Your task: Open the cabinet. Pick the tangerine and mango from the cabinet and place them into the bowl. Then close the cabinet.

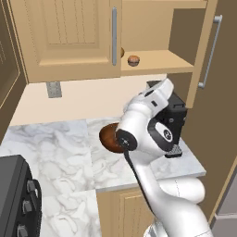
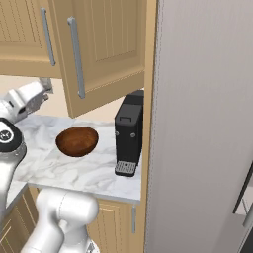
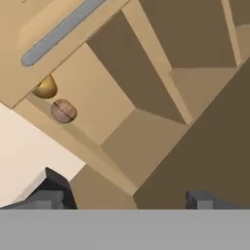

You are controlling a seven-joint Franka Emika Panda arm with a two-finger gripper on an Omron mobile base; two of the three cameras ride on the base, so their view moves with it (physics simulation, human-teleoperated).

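Nearby, a black coffee machine [image 2: 129,132] stands beside the bowl [image 2: 76,141].

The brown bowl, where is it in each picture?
Left base view: the bowl sits on the marble counter at centre, partly behind the white arm.
Right base view: left of centre, beside the black coffee machine.
Hand view: not in it.
Shared landmark: the coffee machine, standing right of the bowl in both base views.

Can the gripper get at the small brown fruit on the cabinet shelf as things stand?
Probably yes: the cabinet's right door is swung open, the brown fruit sits near the shelf's front edge, and the open gripper faces the opening with nothing between.
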